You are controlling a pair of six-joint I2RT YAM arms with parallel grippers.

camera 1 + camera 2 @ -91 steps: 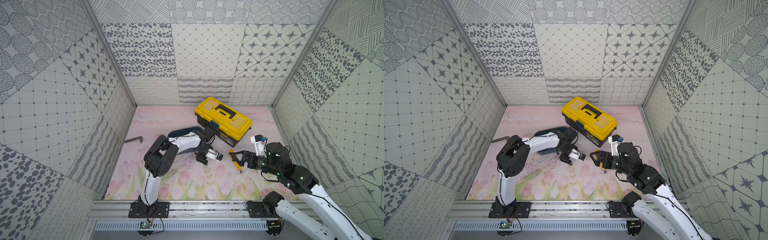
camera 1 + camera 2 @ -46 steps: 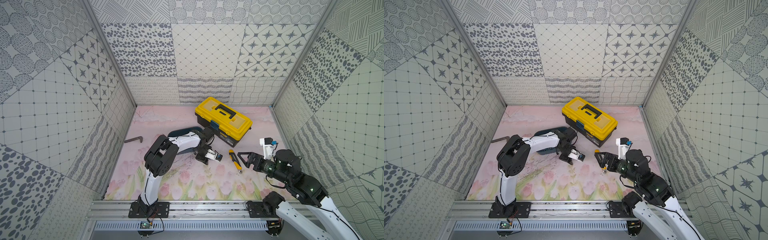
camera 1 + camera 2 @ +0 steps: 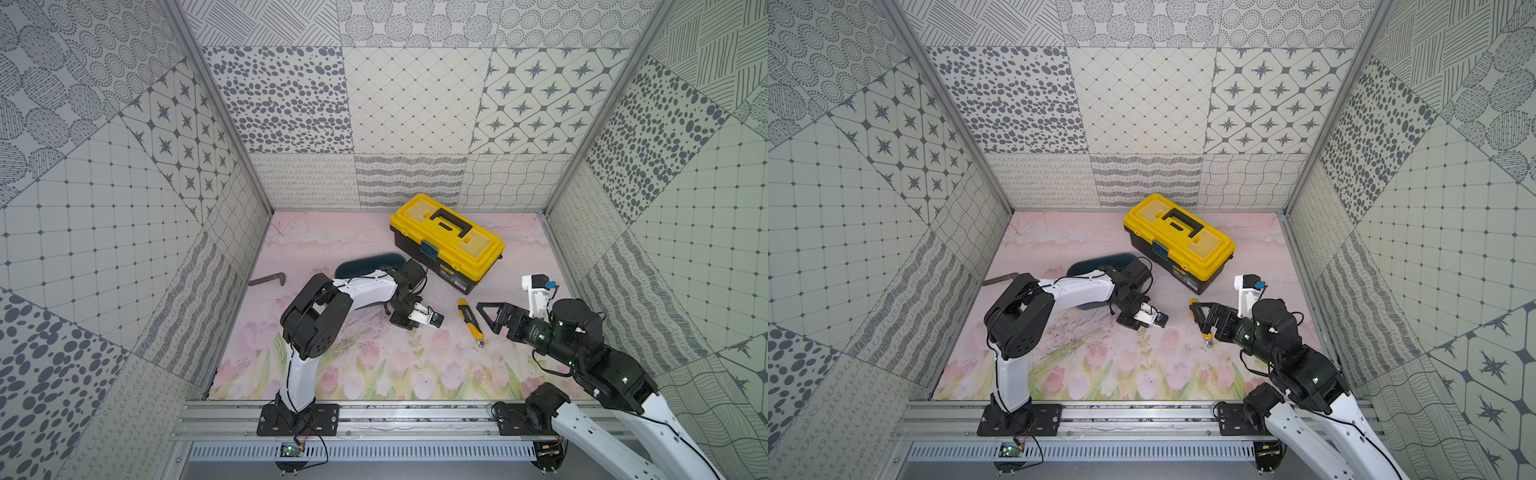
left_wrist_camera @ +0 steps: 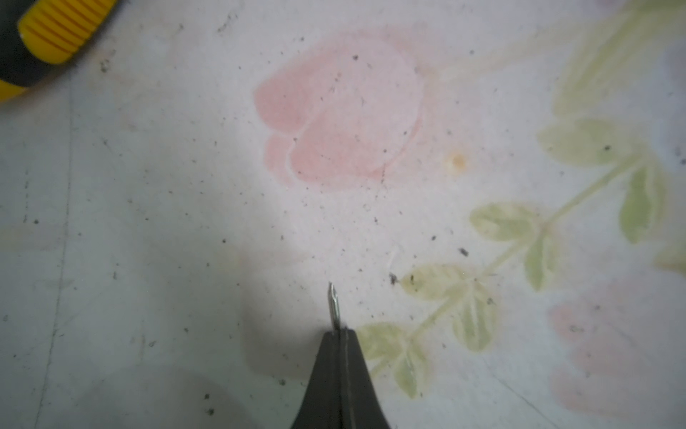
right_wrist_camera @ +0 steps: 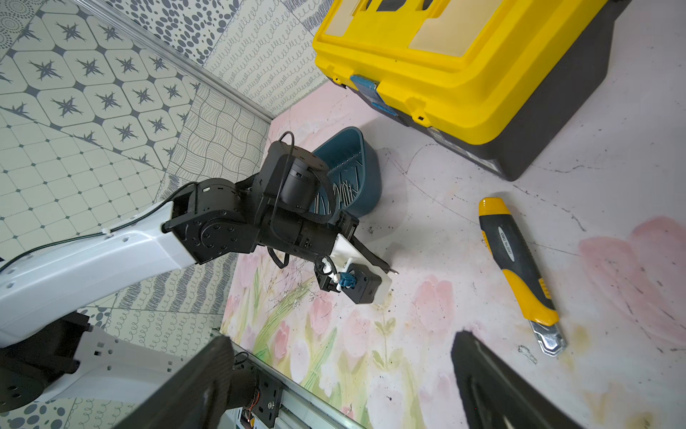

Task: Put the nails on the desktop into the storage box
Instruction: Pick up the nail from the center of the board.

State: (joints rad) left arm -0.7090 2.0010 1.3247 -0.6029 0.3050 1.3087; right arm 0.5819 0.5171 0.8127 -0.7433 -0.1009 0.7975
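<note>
My left gripper [image 4: 339,332] is shut on a thin grey nail [image 4: 335,306], whose tip sticks out past the black fingertips just above the desktop [image 3: 374,365]. Seen from the right wrist, that gripper [image 5: 389,268] is low over the tulip print, a little in front of the storage box [image 5: 367,163]. The dark teal box [image 3: 365,262] is partly hidden behind the left arm and holds several nails [image 5: 345,189]. My right gripper [image 3: 485,318] hovers open and empty beside the utility knife, its fingers [image 5: 482,379] wide apart.
A yellow-and-black utility knife [image 3: 469,318] lies between the two grippers. The yellow-lidded black toolbox [image 3: 446,237] stands at the back, right of the storage box. A dark L-shaped bar [image 3: 268,279] lies by the left wall. Patterned walls enclose three sides.
The left gripper has closed on a nail at the same spot. The right arm has drawn back slightly to the right, still open.
</note>
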